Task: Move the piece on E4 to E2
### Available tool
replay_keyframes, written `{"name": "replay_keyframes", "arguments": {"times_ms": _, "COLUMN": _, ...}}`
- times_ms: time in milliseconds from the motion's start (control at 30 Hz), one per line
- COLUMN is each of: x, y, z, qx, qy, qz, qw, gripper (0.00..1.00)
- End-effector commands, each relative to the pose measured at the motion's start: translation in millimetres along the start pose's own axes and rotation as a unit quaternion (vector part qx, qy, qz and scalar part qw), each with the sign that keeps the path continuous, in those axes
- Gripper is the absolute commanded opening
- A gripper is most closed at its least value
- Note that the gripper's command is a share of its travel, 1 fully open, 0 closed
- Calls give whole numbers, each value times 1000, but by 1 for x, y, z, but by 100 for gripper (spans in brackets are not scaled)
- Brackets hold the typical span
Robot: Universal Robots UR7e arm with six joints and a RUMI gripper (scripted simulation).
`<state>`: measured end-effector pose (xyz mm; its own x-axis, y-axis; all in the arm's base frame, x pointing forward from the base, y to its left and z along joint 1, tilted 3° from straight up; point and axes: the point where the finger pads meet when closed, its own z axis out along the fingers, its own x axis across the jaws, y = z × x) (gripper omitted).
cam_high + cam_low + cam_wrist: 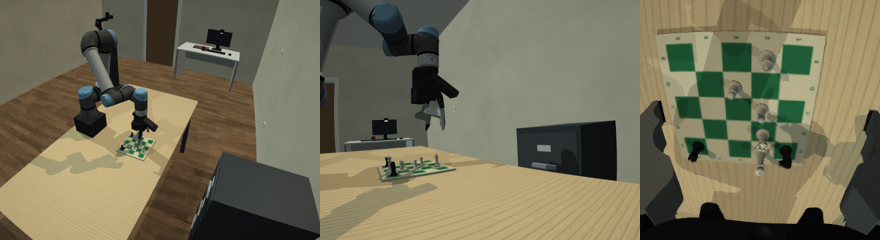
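A small green-and-cream chessboard [136,147] lies on the wooden table. In the wrist view it [740,95] carries several pale pieces: one [766,60] near the far edge, one [734,89] left of centre, two [761,111] in a column and a tall one [760,159] at the near edge. Two black pieces [696,150] [785,156] stand on the near row. All look upright. My gripper [434,127] hangs well above the board, fingers spread wide with nothing between them. It also shows in the top view [139,138] and in the wrist view [765,112].
The arm's black base [90,124] stands on the table behind the board. A dark filing cabinet [254,198] stands off the table's near right side. A white desk with a monitor [208,52] is at the back of the room.
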<state>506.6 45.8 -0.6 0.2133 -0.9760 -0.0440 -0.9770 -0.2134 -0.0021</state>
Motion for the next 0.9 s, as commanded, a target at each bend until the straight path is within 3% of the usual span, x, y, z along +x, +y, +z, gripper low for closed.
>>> {"name": "replay_keyframes", "arguments": {"times_ms": 0, "x": 0, "y": 0, "z": -1, "qx": 1, "qy": 0, "qz": 0, "qw": 1000, "gripper": 100}}
{"name": "replay_keyframes", "arguments": {"times_ms": 667, "x": 0, "y": 0, "z": -2, "qx": 1, "qy": 0, "qz": 0, "qw": 1000, "gripper": 100}}
{"name": "replay_keyframes", "arguments": {"times_ms": 867, "x": 0, "y": 0, "z": -16, "qx": 1, "qy": 0, "qz": 0, "qw": 1000, "gripper": 100}}
